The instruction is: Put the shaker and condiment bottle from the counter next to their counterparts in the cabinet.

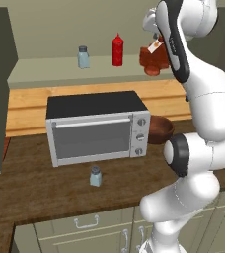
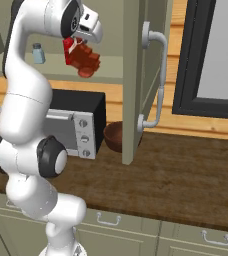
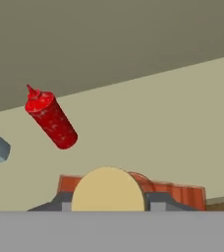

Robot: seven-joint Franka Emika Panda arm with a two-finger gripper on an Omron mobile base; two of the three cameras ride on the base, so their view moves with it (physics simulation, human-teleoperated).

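Shelf (image 1: 60, 74) open L of red bottle (image 1: 117, 50); your claw (image 3: 107, 205) grips maple bottle (image 1: 154, 60) at shelf's R end.

Pale-blue grey-capped shaker (image 1: 95, 176) on the dark wood-grain counter (image 1: 40, 192) before a silver toaster oven (image 1: 97, 127); twin shaker (image 1: 83, 57) and red squeeze bottle on the cabinet shelf (image 1: 50, 71), maple-leaf bottle in the claw.

No words or numbers can be read anywhere. The little white tag (image 1: 155, 46) on the leaf bottle (image 1: 153, 59) has an orange leaf mark. The red bottle (image 1: 117, 50) has no label. The oven (image 1: 97, 127) has three round knobs (image 1: 141, 137), but nothing is written beside them.
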